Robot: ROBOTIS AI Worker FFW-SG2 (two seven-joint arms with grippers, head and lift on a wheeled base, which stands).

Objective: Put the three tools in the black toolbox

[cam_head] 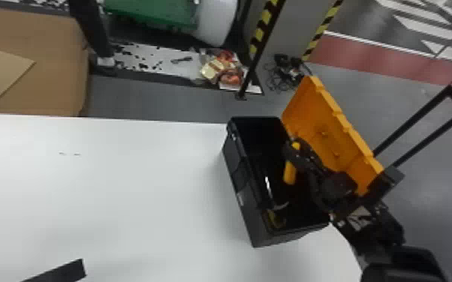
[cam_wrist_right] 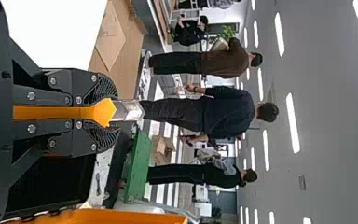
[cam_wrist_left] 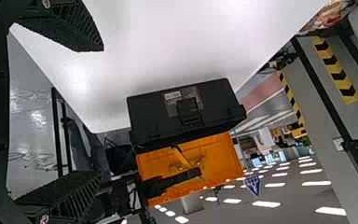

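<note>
R claw (cam_head: 297,153) pinching yellow tool (cam_wrist_right: 103,112) over blk toolbox (cam_head: 244,187), nr table edge (cam_head: 339,240); L claw (cam_head: 72,268) spread, well apart.

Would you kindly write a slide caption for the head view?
Right gripper holding a yellow-handled tool over the open black toolbox, its orange lid raised, on a white table.

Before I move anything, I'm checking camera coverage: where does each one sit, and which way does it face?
Head view: on the head, facing forward and down at the white table and black toolbox; right arm and part of left arm show.
Left wrist view: on that wrist, facing the toolbox across the table; left claw, fingers open.
Right wrist view: on that wrist, facing past the toolbox into the room; right claw shut on an orange-handled tool.
Head and left wrist views share the toolbox's orange lid.
</note>
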